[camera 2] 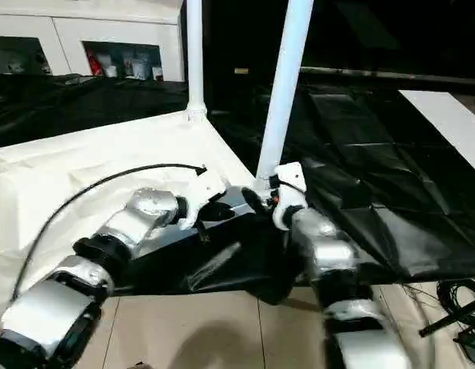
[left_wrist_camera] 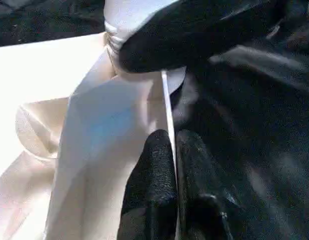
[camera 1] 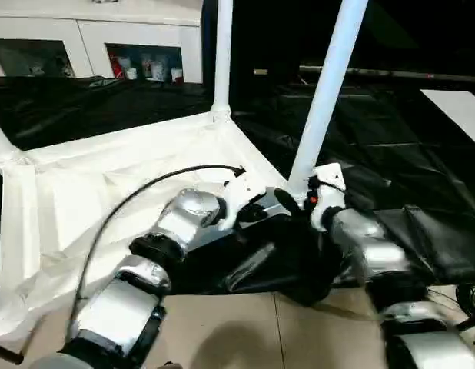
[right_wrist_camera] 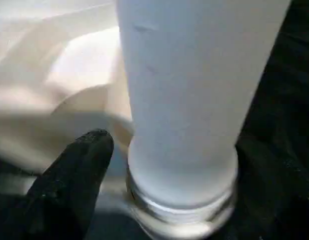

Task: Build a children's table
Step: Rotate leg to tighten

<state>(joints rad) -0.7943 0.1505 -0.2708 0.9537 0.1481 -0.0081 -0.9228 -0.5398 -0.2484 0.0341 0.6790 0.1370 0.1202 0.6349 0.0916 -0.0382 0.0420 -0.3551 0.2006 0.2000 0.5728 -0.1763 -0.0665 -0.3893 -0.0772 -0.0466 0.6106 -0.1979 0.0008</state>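
top [camera 1: 107,184]: white, lying underside up on black sheeting, left of centre.
near leg [camera 1: 327,92]: upright in the top's near right corner socket, leaning slightly right.
far leg [camera 1: 222,54]: upright in the far corner socket.
left gripper [left_wrist_camera: 172,150]: fingers pressed together on the top's thin near edge, just beside the near leg's base.
right gripper [camera 1: 295,201]: fingers spread wide either side of the near leg's base; one finger [right_wrist_camera: 77,172] stands just beside the leg's collar.
cabinet [camera 1: 137,46]: white, far left.

Upturned white table top [camera 1: 107,192], legs [camera 1: 327,92] upright
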